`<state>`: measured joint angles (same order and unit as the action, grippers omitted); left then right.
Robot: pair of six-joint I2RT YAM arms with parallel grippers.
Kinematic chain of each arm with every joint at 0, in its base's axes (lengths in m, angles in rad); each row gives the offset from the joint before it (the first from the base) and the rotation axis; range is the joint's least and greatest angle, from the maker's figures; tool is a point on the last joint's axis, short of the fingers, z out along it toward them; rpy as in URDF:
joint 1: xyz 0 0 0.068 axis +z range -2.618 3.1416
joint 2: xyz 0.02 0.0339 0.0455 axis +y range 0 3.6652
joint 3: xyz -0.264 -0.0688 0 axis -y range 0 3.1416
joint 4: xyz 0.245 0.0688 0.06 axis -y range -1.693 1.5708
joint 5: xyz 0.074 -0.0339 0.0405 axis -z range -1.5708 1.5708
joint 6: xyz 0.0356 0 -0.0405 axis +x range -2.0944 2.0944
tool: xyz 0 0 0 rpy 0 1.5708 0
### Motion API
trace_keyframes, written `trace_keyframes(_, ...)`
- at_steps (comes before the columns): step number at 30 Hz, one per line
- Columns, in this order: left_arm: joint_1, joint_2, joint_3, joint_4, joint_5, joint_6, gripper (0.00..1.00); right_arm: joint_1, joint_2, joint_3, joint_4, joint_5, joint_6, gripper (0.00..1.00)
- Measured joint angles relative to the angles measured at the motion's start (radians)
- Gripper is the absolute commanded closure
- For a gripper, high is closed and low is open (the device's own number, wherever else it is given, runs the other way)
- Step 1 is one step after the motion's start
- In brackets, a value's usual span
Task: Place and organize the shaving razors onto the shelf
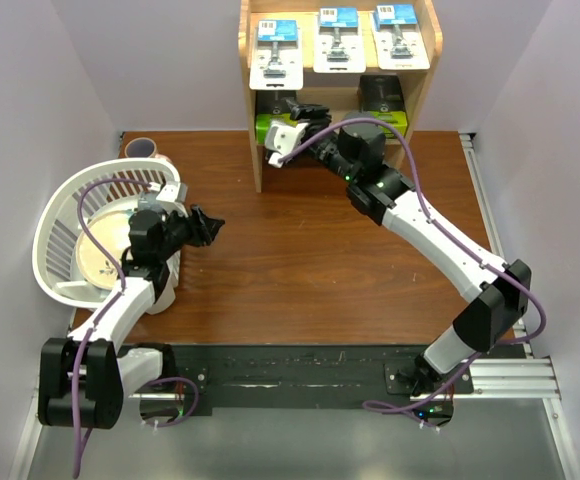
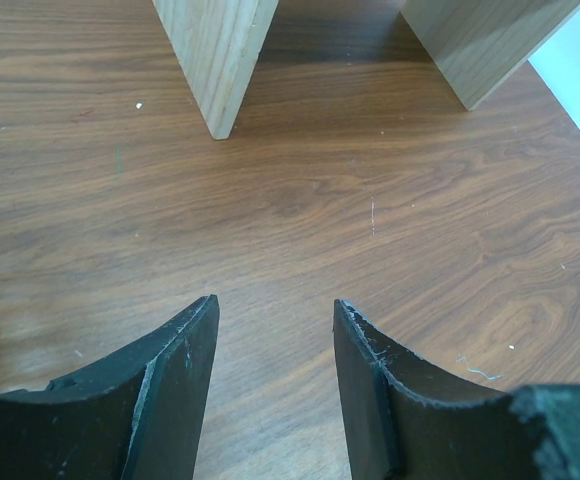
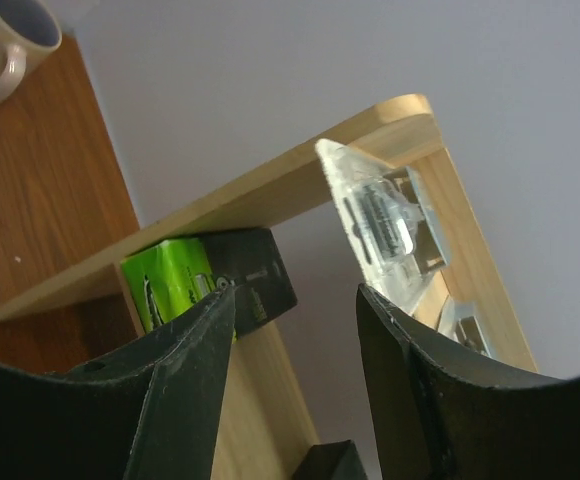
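The wooden shelf stands at the table's far edge. Three white-and-blue razor cards lie side by side on its top tier. A black box sits at the right of the lower tier, and a black box with a lime-green end sits at the left. My right gripper is open and empty, reaching into the lower tier beside the green-ended box. In the right wrist view a clear blister shows above. My left gripper is open and empty over the table.
A white plastic basket holding a plate stands at the left, close behind my left arm. A mug stands behind it and also shows in the right wrist view. The shelf's side panels stand ahead of my left gripper.
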<state>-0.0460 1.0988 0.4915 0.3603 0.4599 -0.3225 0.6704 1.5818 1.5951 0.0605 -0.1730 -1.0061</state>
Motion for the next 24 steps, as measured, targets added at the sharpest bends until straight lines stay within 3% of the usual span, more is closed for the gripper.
trace_keyframes(12,0.0,-0.02,-0.031,-0.001,-0.004,0.0,0.45,0.004,-0.006,-0.162,0.27,0.011,-0.245,0.44)
trace_keyframes(24,0.001,-0.001,-0.032,0.019,-0.009,-0.002,0.45,0.008,0.106,-0.154,0.449,0.134,-0.411,0.43)
